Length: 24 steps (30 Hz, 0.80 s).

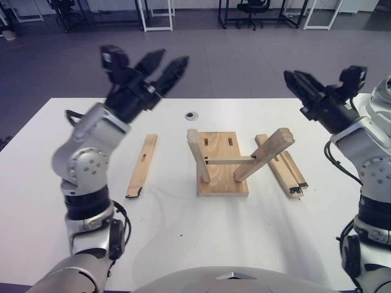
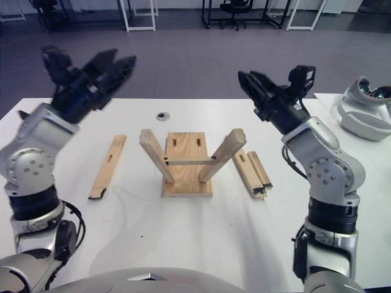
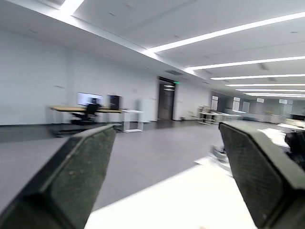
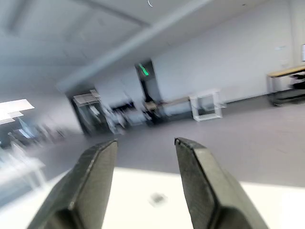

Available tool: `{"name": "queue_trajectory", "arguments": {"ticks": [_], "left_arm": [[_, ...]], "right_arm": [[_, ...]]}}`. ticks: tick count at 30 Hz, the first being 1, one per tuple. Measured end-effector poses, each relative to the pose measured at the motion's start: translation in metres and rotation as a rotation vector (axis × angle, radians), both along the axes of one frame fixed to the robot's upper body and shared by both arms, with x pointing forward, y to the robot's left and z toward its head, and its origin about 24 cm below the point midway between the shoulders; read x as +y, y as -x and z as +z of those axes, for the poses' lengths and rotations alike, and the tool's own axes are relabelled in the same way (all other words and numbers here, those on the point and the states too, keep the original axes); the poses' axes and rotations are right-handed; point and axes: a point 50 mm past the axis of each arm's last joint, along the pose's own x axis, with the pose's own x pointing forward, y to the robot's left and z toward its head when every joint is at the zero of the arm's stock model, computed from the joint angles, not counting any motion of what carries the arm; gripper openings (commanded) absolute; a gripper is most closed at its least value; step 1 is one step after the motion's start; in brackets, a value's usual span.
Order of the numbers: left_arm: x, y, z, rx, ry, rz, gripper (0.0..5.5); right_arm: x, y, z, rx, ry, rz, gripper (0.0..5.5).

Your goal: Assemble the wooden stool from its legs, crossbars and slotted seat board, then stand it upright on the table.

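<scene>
I have the left gripper [image 1: 165,67] in the upper left of the head view, raised above the far edge of the white table [image 1: 36,171]. Its jaws are spread wide with nothing between them; from its own wrist camera the 2 fingers [image 3: 81,176] sit far apart against the room beyond. The right gripper [image 2: 249,79] is up in the upper right of the frame, also lifted off the table. Its jaws are parted by a narrower gap and hold nothing, and the wrist camera shows daylight between its fingers [image 4: 93,186].

The stool is partly built at the centre of the frame. The seat board [image 1: 223,183] lies flat on the table. 2 legs rise from it: the left upright leg [image 1: 198,155] leans towards the left of the frame, and the right upright leg [image 1: 266,152] leans towards the right. A thin crossbar [image 1: 231,161] runs between them. 2 open slots [image 1: 206,141] show at the board's far end.

Left of the board, apart from it, a loose leg [image 1: 143,165] lies flat. Right of the board a long piece [image 2: 249,174] and a short piece [image 2: 261,170] lie side by side, close against each other. A small round grommet [image 1: 192,115] sits in the tabletop just beyond the board. A headset [image 2: 366,113] rests at the far right edge of the frame.
</scene>
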Motion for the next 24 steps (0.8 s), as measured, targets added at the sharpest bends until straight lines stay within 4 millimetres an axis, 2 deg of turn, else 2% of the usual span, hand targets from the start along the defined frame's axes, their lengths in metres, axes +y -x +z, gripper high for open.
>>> {"name": "queue_trajectory", "arguments": {"ticks": [2, 3, 5, 7, 10, 11, 13, 15, 16, 18, 21, 22, 23, 24], "left_arm": [[0.027, 0.000, -0.008, 0.021, -0.080, 0.020, 3.97], [0.044, 0.003, -0.026, 0.069, -0.209, 0.034, 3.97], [0.073, 0.021, -0.067, 0.230, -0.471, 0.011, 3.97], [0.087, 0.059, -0.112, 0.443, -0.750, -0.182, 3.97], [0.077, 0.103, -0.151, 0.618, -0.959, -0.443, 3.97], [0.076, 0.106, -0.155, 0.628, -0.989, -0.450, 3.97], [0.070, 0.106, -0.158, 0.609, -1.038, -0.466, 3.97], [0.060, 0.103, -0.162, 0.579, -1.070, -0.489, 3.97], [0.054, 0.101, -0.166, 0.565, -1.076, -0.487, 3.97], [0.042, 0.099, -0.173, 0.545, -1.060, -0.508, 3.97], [0.022, 0.094, -0.185, 0.509, -1.059, -0.532, 3.97], [0.012, 0.088, -0.191, 0.493, -1.061, -0.541, 3.97], [0.002, 0.081, -0.195, 0.464, -1.066, -0.540, 3.97], [-0.014, 0.063, -0.198, 0.401, -1.081, -0.508, 3.97]], "right_arm": [[0.007, -0.007, -0.040, 0.069, 0.202, 0.074, 2.26], [0.014, 0.000, -0.061, 0.106, 0.281, 0.169, 2.26], [0.026, 0.024, -0.084, 0.159, 0.278, 0.330, 2.26], [0.054, 0.049, -0.078, 0.117, 0.179, 0.494, 2.26], [0.089, 0.069, -0.071, 0.086, 0.093, 0.629, 2.26], [0.090, 0.070, -0.070, 0.089, 0.084, 0.635, 2.26], [0.080, 0.056, -0.076, 0.104, 0.164, 0.535, 2.26], [0.037, 0.010, -0.097, 0.169, 0.429, 0.190, 2.26], [0.019, -0.007, -0.102, 0.181, 0.522, 0.081, 2.26], [0.003, -0.025, -0.113, 0.200, 0.622, 0.000, 2.26], [-0.003, -0.043, -0.145, 0.256, 0.766, -0.011, 2.26], [0.001, -0.043, -0.161, 0.272, 0.829, 0.045, 2.26], [0.008, -0.047, -0.165, 0.236, 0.879, 0.108, 2.26], [0.015, -0.047, -0.167, 0.207, 0.924, 0.241, 2.26]]}}
